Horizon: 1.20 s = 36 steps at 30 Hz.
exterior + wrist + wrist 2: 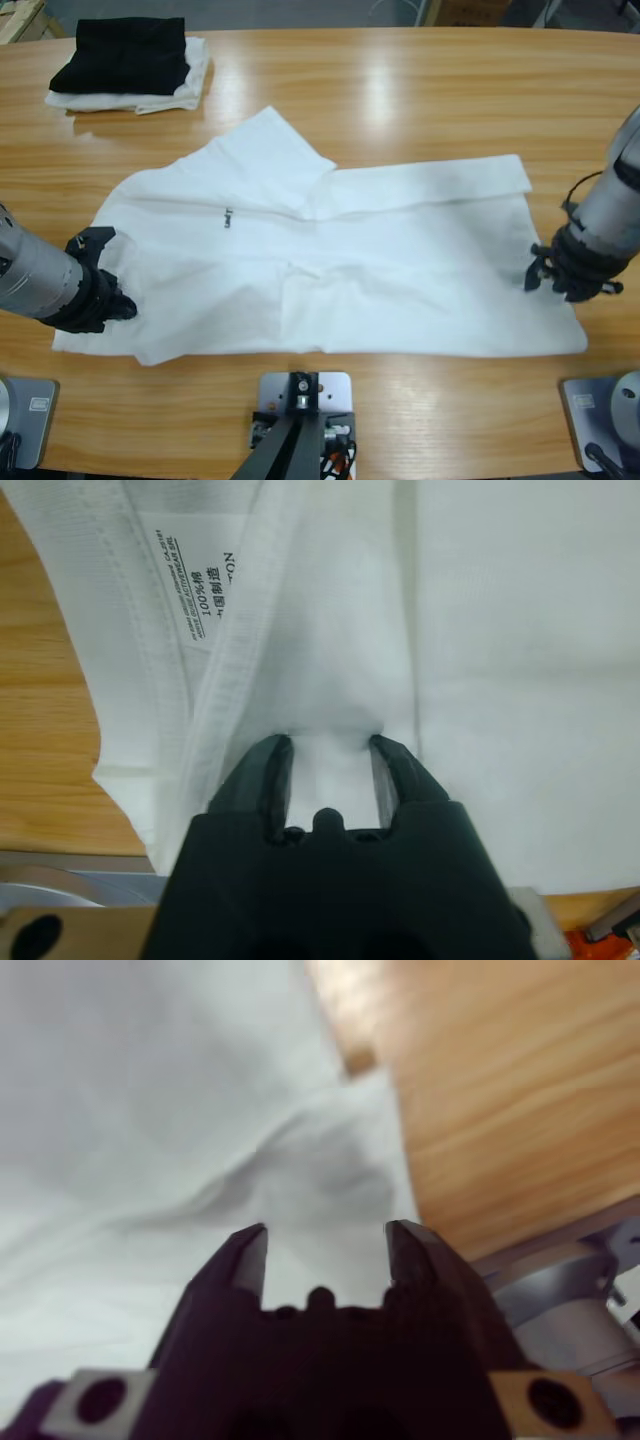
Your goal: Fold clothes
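Wrist views show cloth of the T-shirt (330, 270) between the parted jaws of the left gripper (330, 755) and right gripper (325, 1250); both should be closed fully before lifting.

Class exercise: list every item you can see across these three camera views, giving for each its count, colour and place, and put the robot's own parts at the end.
T-shirt: one, white, spread across the table's middle, part folded.
Label print: one, dark text inside the T-shirt's collar, left wrist view.
Folded garment: one, black, far left corner, on top of a stack.
Folded cloth: one, white, under the black garment.
Table: one, wooden, under everything.
Left claw: one, black, open, at the T-shirt's collar end, cloth between its jaws.
Right claw: one, black, open, over the T-shirt's opposite edge.
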### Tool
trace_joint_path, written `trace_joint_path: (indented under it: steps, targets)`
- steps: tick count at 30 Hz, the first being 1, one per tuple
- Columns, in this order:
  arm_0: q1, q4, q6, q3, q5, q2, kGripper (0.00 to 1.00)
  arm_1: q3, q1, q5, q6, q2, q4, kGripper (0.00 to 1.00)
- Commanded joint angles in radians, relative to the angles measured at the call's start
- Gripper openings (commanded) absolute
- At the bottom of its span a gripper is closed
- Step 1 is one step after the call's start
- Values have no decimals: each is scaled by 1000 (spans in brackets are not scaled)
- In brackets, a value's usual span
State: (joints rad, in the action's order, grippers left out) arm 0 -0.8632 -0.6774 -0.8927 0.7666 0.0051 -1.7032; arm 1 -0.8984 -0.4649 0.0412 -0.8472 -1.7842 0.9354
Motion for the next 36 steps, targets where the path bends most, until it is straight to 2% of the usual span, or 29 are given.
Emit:
trace_joint_path:
  steps: [1,2,3,4,5,6,9,10,14,18,26,32,36]
  targets:
    - [-2,-38,-2,109,69,290,587,-48,19,11,209,375,66,986]
    - [2,-60,-1,156,77,302,585,-58,19,38,243,404,65,979]
    - [3,-78,1,198,80,299,581,-65,18,80,282,419,52,820]
    - [3,-82,1,228,80,286,569,-68,5,97,297,420,40,512]
    - [0,-82,1,251,76,263,558,-68,-22,120,312,421,15,151]
    - [-15,-82,0,257,74,250,493,-68,-52,165,332,424,-40,0]
    - [-79,-79,-37,221,72,236,40,-59,-132,206,350,390,-175,0]
    - [-100,-76,-52,203,72,231,0,-59,-153,234,349,350,-221,0]
    - [-181,-68,-74,139,72,227,0,-70,-223,386,311,223,-433,0]
    - [-288,-60,-135,99,75,204,0,-82,-320,475,266,105,-571,0]
    - [-353,47,-175,58,81,111,0,-83,-418,532,229,-34,-779,0]
    - [-355,127,-202,-38,82,60,0,-178,-482,557,204,-141,-799,0]
    - [-355,142,-204,-47,82,32,0,-195,-492,568,203,-191,-808,0]
